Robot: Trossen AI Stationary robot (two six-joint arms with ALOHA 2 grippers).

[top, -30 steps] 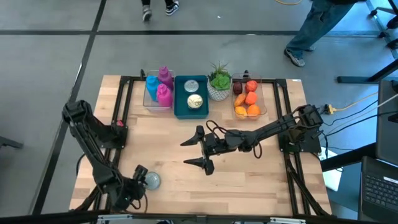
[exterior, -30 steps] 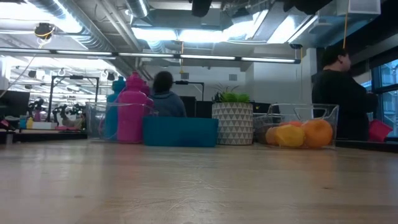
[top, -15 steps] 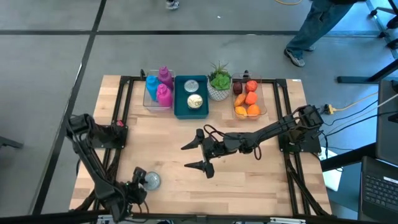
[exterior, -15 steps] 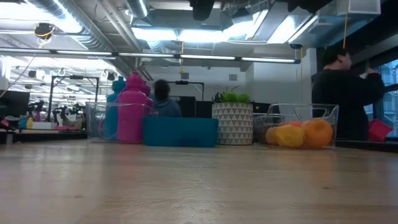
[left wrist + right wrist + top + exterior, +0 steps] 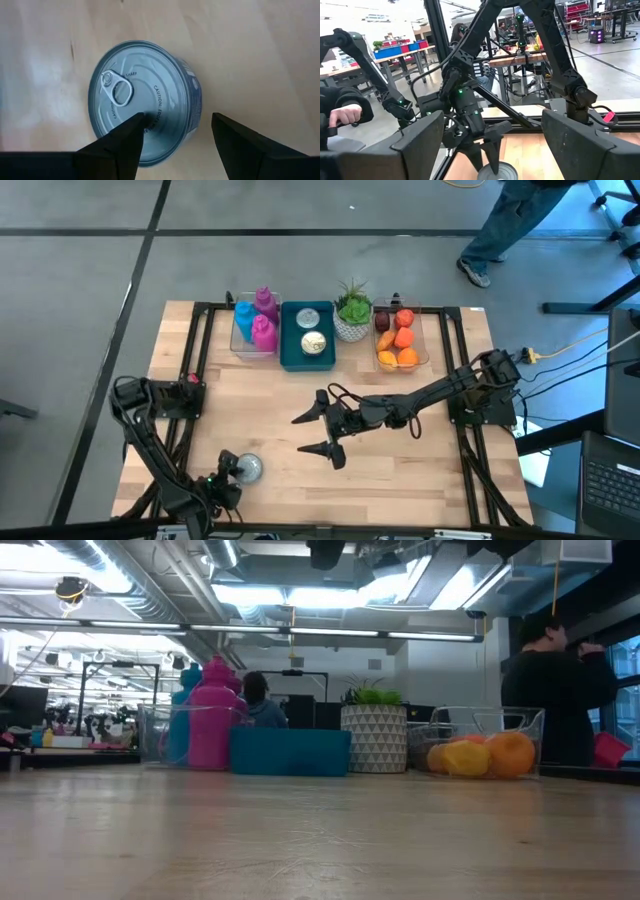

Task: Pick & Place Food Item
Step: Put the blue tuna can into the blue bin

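A silver can [image 5: 142,100] with a pull-tab lid stands upright on the wood near the table's front left [image 5: 247,468]. My left gripper [image 5: 177,120] hangs close above it, open and pointing steeply down. One finger is over the lid and the other is past the can's side; I see no touch. The right wrist view shows the same fingers just over the can [image 5: 495,172]. My right gripper [image 5: 297,434] waits open and level above the middle of the table, holding nothing. Neither gripper shows in the low view.
Along the far edge stand a clear bin of pink and blue bottles [image 5: 255,325], a teal tray [image 5: 290,340] with cans, a potted plant [image 5: 352,315] and a clear bin of fruit [image 5: 398,340]. Bare wood lies between the arms. People stand beyond the table.
My left gripper has sunk toward the can and tipped to point more steeply down. The can has shifted slightly to the right.
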